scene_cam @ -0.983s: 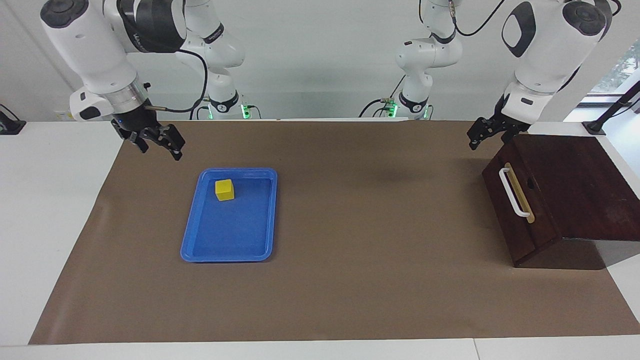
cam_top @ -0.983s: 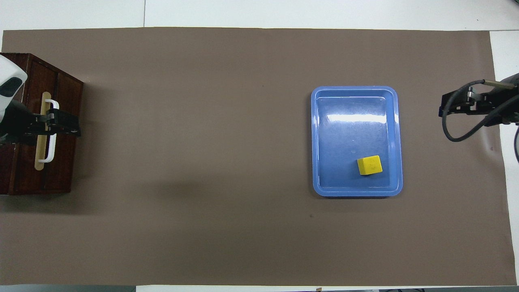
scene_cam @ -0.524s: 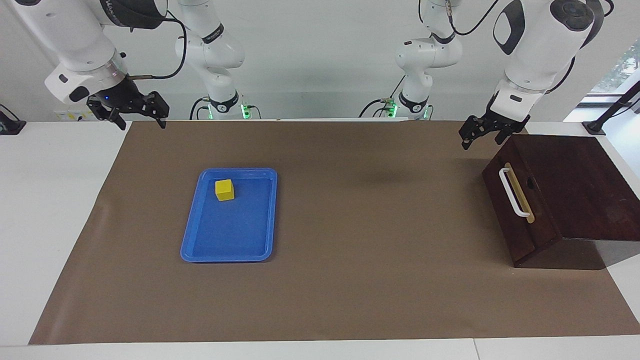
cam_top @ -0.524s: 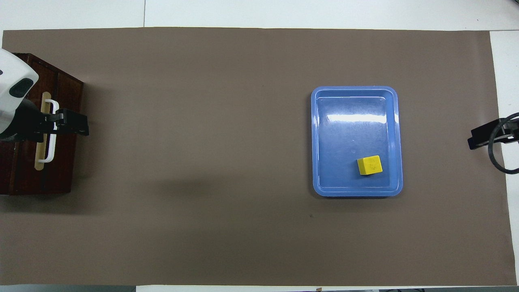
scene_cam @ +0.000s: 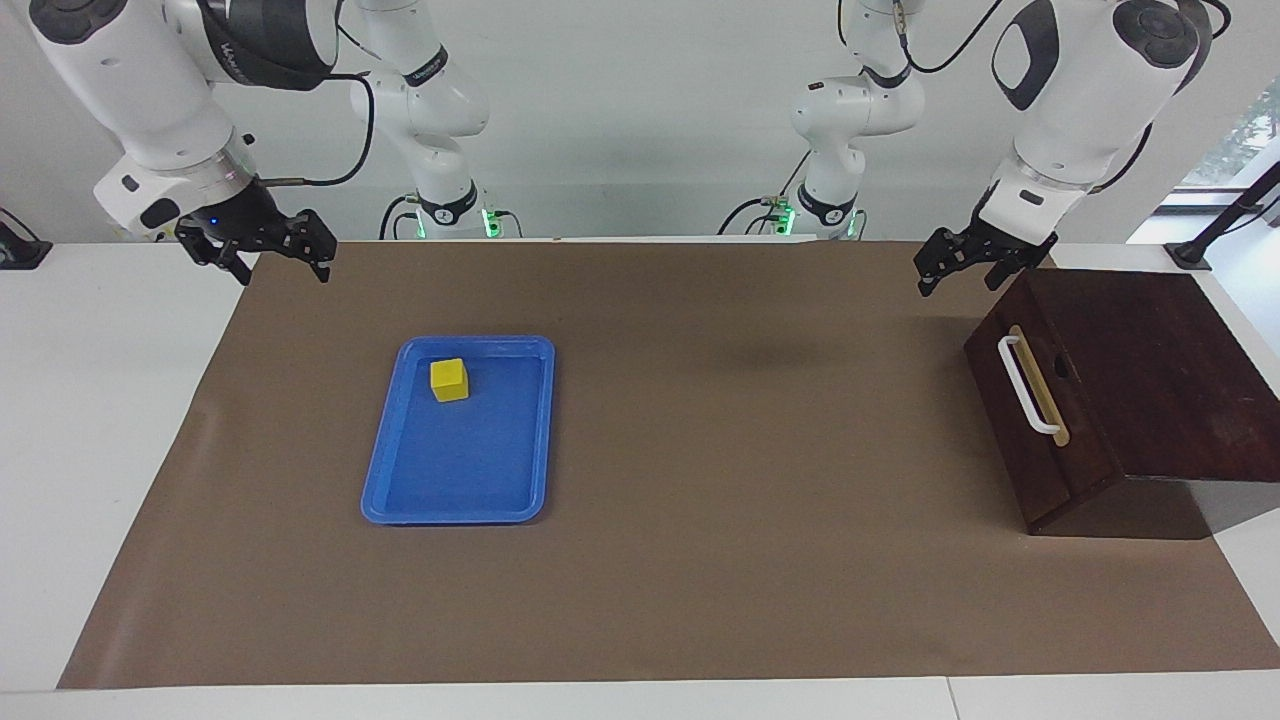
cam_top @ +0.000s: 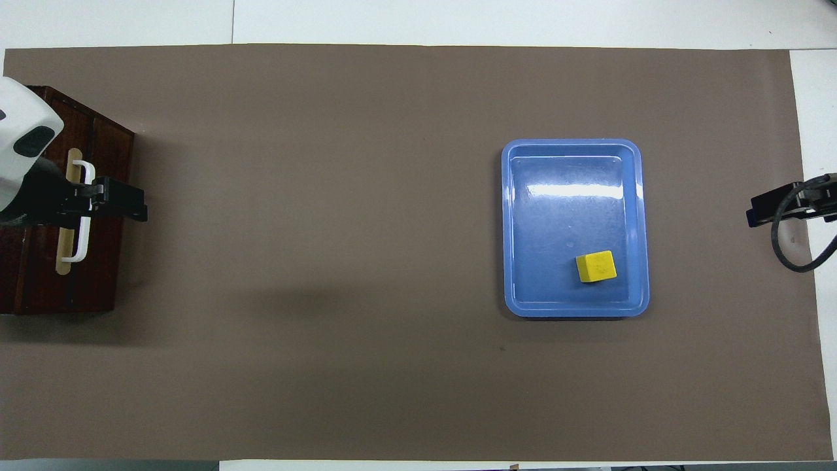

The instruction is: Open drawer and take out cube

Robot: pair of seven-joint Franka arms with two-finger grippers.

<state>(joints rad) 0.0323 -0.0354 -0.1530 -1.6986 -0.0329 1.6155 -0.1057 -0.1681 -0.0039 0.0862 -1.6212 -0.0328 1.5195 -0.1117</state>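
When we look from the facing side and go from one end to the next, we first meet the right gripper [scene_cam: 268,262], up in the air over the edge of the brown mat [scene_cam: 700,560] at the right arm's end of the table; its fingers are spread apart and hold nothing. From overhead only its dark tip and a loop of cable show, the rest is cut off. Next comes the blue tray [scene_cam: 385,470], and the cube [scene_cam: 449,380] sits in it, at the end nearer to the robots. Then we meet the left gripper [scene_cam: 958,268], up in the air just beside the top corner of the dark box [scene_cam: 1150,350], fingers spread and holding nothing. From overhead it covers part of the white handle [cam_top: 84,226], but the facing view shows it is not touching. Last is the drawer [scene_cam: 1030,440], pushed shut, so we cannot see inside it.
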